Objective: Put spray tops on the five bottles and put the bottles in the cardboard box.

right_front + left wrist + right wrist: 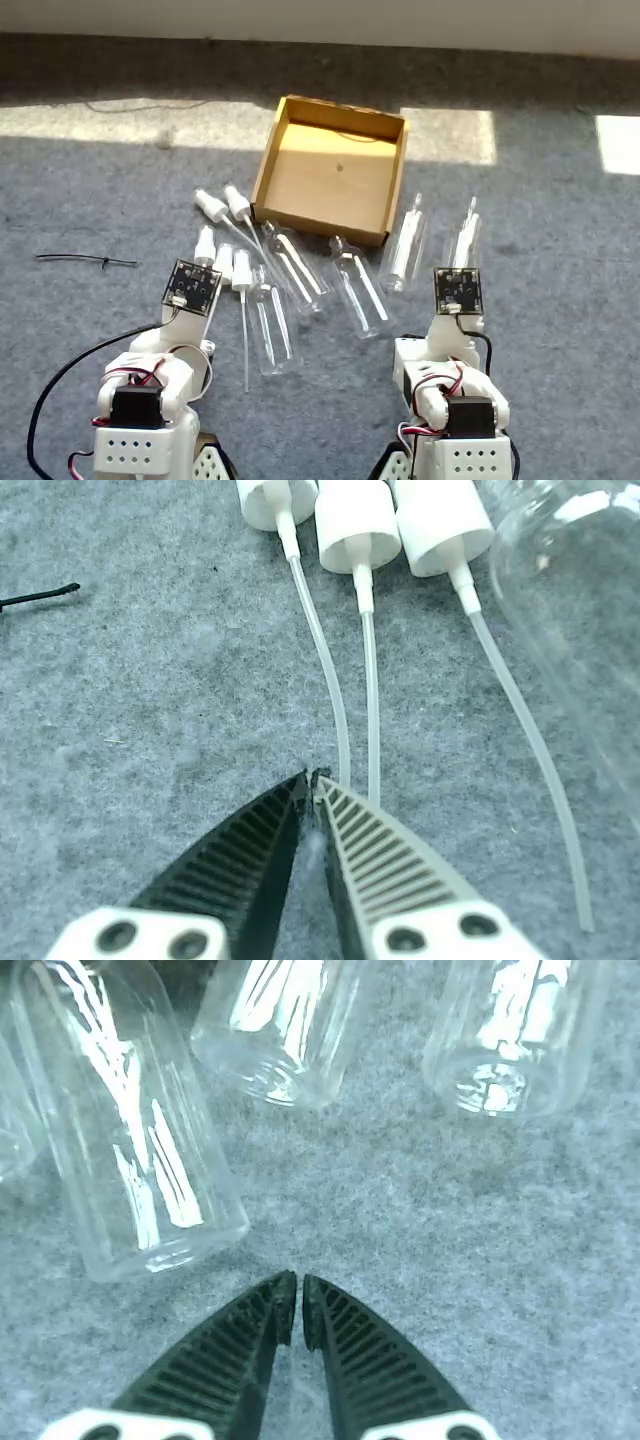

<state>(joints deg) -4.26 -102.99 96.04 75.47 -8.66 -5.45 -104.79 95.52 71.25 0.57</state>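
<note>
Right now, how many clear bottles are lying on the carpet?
5, all outside the cardboard box: one bottle beside the spray tops, two in front of the box, two off its right corner.

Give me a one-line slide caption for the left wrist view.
Shut left hand over grey carpet, near three white spray tops with long tubes, beside a clear bottle.

The open brown cardboard box [262,172] sits at the far middle of the grey worktop [560,300]. 5 clear plastic bottles [360,287] lie fanned just in front of it. 5 white spray tops [211,206] lie left of them, with a black cable tie [85,260] farther left.
</note>
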